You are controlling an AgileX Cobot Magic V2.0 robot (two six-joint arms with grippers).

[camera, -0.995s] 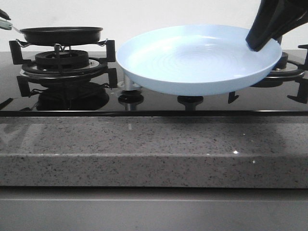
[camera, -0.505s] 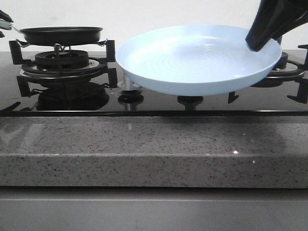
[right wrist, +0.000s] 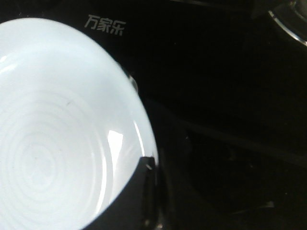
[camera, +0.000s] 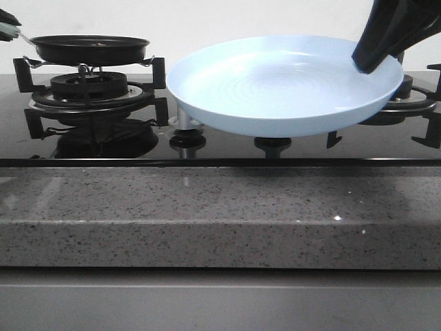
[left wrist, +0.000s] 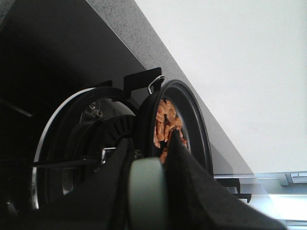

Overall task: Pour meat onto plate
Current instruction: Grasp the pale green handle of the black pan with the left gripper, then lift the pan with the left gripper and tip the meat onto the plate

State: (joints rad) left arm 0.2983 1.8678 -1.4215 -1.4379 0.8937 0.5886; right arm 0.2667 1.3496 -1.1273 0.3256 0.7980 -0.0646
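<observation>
From my station, the right tool (camera: 377, 61) shows in the front view as a glossy black, tapering shell with smooth, rounded edges, narrowing to a blunt tip. I can't make out screws, cables or markings on it. In the right wrist view its fingers (right wrist: 144, 201) are plain dark slabs with a faint bright glint along one edge. The left tool (left wrist: 148, 191) has two matte black fingers with soft, curved outlines. In the front view only a small dark sliver of it shows.
</observation>
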